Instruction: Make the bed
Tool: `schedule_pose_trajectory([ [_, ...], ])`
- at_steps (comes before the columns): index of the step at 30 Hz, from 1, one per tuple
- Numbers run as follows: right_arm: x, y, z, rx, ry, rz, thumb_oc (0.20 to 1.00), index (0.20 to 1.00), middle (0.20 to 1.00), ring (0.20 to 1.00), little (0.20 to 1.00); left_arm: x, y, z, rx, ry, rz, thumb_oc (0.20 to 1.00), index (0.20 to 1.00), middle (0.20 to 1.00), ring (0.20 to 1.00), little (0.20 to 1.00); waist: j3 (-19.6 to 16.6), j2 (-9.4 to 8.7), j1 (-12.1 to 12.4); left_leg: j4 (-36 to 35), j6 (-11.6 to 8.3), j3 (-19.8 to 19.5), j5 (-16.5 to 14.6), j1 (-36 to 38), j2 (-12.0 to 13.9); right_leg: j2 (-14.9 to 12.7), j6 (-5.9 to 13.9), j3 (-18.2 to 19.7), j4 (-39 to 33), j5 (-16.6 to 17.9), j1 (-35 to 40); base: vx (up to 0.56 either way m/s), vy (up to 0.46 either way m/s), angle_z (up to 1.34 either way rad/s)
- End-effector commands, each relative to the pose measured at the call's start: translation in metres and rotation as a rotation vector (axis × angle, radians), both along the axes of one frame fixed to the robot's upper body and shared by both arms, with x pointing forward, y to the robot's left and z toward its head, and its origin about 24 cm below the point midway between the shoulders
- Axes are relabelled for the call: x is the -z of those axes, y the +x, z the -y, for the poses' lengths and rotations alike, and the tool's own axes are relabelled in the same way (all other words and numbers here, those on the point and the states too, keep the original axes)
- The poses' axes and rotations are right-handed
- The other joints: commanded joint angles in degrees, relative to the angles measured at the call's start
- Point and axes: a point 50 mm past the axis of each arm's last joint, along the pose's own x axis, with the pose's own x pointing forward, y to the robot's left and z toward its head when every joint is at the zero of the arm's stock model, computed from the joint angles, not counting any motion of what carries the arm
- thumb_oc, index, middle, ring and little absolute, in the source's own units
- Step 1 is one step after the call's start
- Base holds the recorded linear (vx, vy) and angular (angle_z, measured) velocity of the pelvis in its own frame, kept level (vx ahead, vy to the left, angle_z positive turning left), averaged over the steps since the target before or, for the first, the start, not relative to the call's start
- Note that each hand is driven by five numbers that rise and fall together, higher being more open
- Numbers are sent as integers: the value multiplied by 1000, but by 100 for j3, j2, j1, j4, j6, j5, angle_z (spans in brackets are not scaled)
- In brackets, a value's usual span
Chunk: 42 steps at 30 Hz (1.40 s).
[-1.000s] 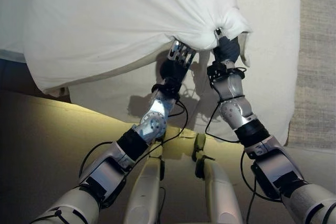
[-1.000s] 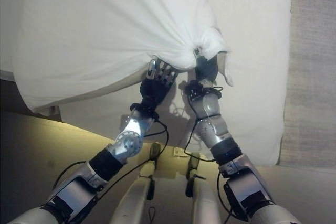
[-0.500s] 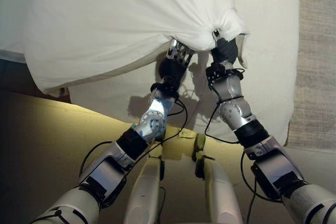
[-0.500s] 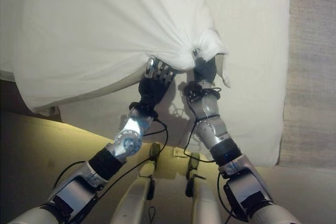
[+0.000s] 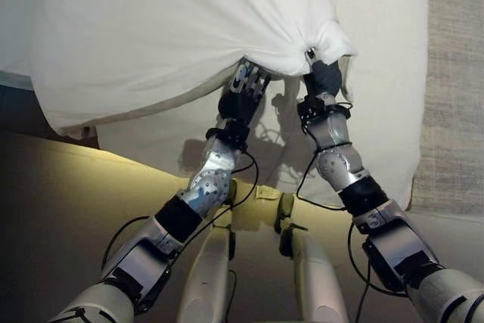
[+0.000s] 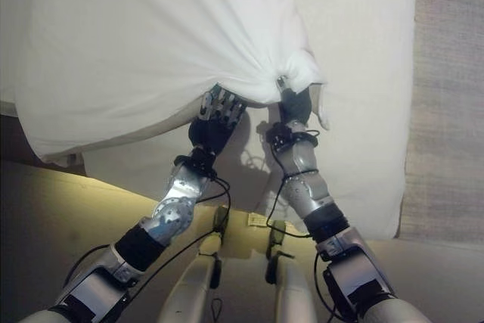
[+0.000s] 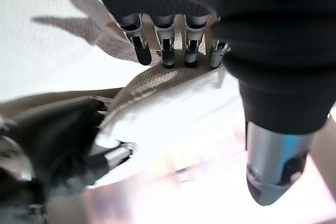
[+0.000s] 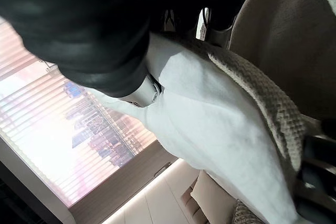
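Lifting the white duvet (image 5: 174,28) off the bed (image 5: 378,134): the right hand (image 5: 324,77) is pinching a gathered corner of it, fingers curled into the bunched cloth, while the left hand (image 5: 243,92) is reaching beneath the raised edge with fingers straight, gripping nothing. Judged next: the left hand needs its own hold further along the hem before spreading. The cloth's lower edge is sagging leftward; open mattress is lying to the right, a woven rug (image 5: 454,73) beyond it.

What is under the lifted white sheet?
Under the sheet show the mattress and the left hand, fingers straight against the cloth. The right hand bunches its edge; further in is covered.
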Motion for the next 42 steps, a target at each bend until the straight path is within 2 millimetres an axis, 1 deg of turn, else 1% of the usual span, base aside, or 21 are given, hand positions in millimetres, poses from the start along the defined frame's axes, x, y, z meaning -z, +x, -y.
schedule_pose_trajectory([
  [1,23,-20,37,108,25,46,200,200,200,200,200,-17,-11,2,12,37,172,1000,1000,1000,1000,1000,-613,27,-242,517,-106,81,-538,-284,-14,-18,208,40,-728,757,-61,4,-3,4],
  [4,21,-20,37,111,31,56,200,200,200,200,200,-11,-10,2,8,72,163,1000,1000,1000,1000,1000,-604,21,-218,521,-100,76,-535,-298,-22,-30,214,42,-714,757,-70,0,0,0],
  [10,21,-21,41,136,39,64,200,200,200,200,200,-7,-11,-1,-13,157,194,1000,1000,1000,1000,1000,-610,21,-187,526,-86,76,-538,-311,-36,-49,220,25,-731,752,-53,0,0,0],
  [16,22,-20,43,143,44,63,200,200,200,200,200,-4,-13,1,-1,177,205,1000,1000,1000,1000,1000,-631,36,-190,536,-73,78,-554,-324,-29,-47,217,33,-706,744,-67,0,0,0],
  [18,23,-20,43,145,46,62,200,200,200,200,200,-3,-14,1,3,197,211,887,887,887,887,887,-630,47,-186,543,-72,80,-554,-333,-29,-49,217,38,-693,748,-79,0,0,0],
  [19,23,-20,44,150,45,60,200,200,200,200,200,-4,-14,1,0,222,230,900,900,900,900,900,-629,53,-183,543,-70,79,-553,-333,-27,-50,219,42,-686,747,-81,0,0,0],
  [20,24,-20,46,157,41,60,200,200,200,200,200,-6,-15,0,-10,263,257,1000,1000,1000,1000,1000,-626,63,-182,548,-70,75,-550,-337,-24,-51,220,44,-677,748,-93,0,0,0],
  [22,24,-20,47,161,40,58,200,200,200,200,200,-6,-16,0,-17,293,271,1000,1000,1000,1000,1000,-624,72,-178,541,-70,72,-548,-333,-23,-49,221,45,-680,747,-94,0,0,0],
  [23,23,-20,48,166,40,57,200,200,200,200,200,-4,-16,0,-19,321,271,1000,1000,1000,1000,1000,-617,81,-180,543,-68,72,-546,-335,-23,-53,221,41,-674,749,-99,0,0,0],
  [24,22,-19,49,170,46,58,200,200,200,200,200,4,-16,-1,-11,327,233,1000,1000,1000,1000,1000,-608,94,-167,543,-64,69,-545,-329,-27,-59,224,33,-669,755,-96,0,0,0],
  [25,22,-19,49,170,46,58,200,200,200,200,200,4,-16,-1,-11,327,233,1000,1000,1000,1000,1000,-608,94,-167,543,-64,69,-545,-329,-27,-59,224,33,-669,755,-96,0,0,0],
  [27,19,-19,46,163,46,64,200,200,200,200,200,18,-16,1,8,313,159,1000,1000,1000,1000,1000,-593,109,-162,539,-56,76,-539,-332,-31,-64,224,38,-663,765,-102,0,0,0],
  [28,15,-18,43,159,44,65,200,200,200,200,200,33,-17,2,31,295,79,1000,1000,1000,1000,1000,-582,126,-159,539,-51,83,-537,-333,-37,-68,225,42,-656,764,-101,0,0,0],
  [29,15,-18,43,159,44,65,200,200,200,200,200,33,-16,2,31,295,79,1000,1000,1000,1000,1000,-583,127,-159,539,-51,83,-537,-333,-37,-68,225,42,-655,764,-101,0,0,0],
  [31,9,-16,39,152,45,75,200,200,200,200,200,54,-21,9,102,255,-36,1000,1000,1000,1000,1000,-574,147,-167,525,-46,80,-525,-322,-52,-65,227,78,-650,765,-107,0,0,0],
  [32,9,-16,39,152,45,75,200,200,200,200,200,54,-21,9,102,255,-36,1000,1000,1000,1000,1000,-574,146,-167,525,-46,80,-525,-322,-52,-65,227,78,-650,765,-107,0,0,0],
  [33,7,-16,37,147,45,79,200,200,200,200,200,62,-23,11,118,229,-87,1000,1000,1000,1000,1000,-571,156,-174,515,-43,76,-519,-314,-58,-69,229,81,-648,758,-100,0,0,0],
  [34,5,-16,37,147,45,82,200,200,200,200,200,64,-25,13,142,224,-103,1000,1000,1000,1000,1000,-569,160,-183,510,-41,75,-516,-305,-65,-71,229,97,-637,753,-98,0,0,0],
  [35,2,-16,33,139,44,89,200,200,200,200,200,71,-30,19,183,181,-155,1000,1000,1000,1000,1000,-564,165,-194,514,-37,76,-515,-300,-71,-77,232,112,-607,742,-99,0,0,0],
  [40,-5,-16,29,133,44,110,200,200,200,200,200,77,-34,25,233,129,-206,1000,1000,1000,1000,1000,-560,171,-204,529,-45,74,-512,-295,-86,-96,245,116,-535,706,-118,0,0,0],
  [42,-6,-17,27,130,53,116,200,200,200,200,200,73,-33,30,243,83,-220,1000,1000,1000,1000,1000,-561,157,-212,531,-44,76,-510,-287,-91,-107,251,114,-490,689,-119,0,0,0],
])
